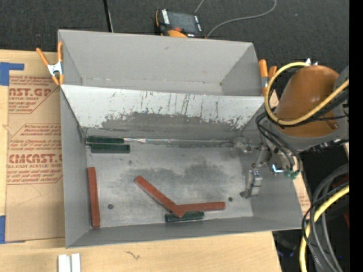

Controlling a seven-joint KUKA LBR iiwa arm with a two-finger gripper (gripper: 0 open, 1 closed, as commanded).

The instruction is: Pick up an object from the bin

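Well over toward the right wall of the grey metal bin [170, 67], the robot's hand [248, 192] hangs low and points down at bare, scuffed floor; whether it is open or closed, or has hold of anything, cannot be told. The closest things lie to its left near the front wall: a short brown strip [204, 207] and a long brown strip [154, 191] meet at one end to make a shallow V, and a small dark green bar [184, 216] lies just beside that join. Farther left, a third brown strip [93, 197] lies along the left wall. Two dark green bars rest side by side by the back wall at the left. Above the hand sits the arm's orange cover [306, 103], looped with yellow cables.
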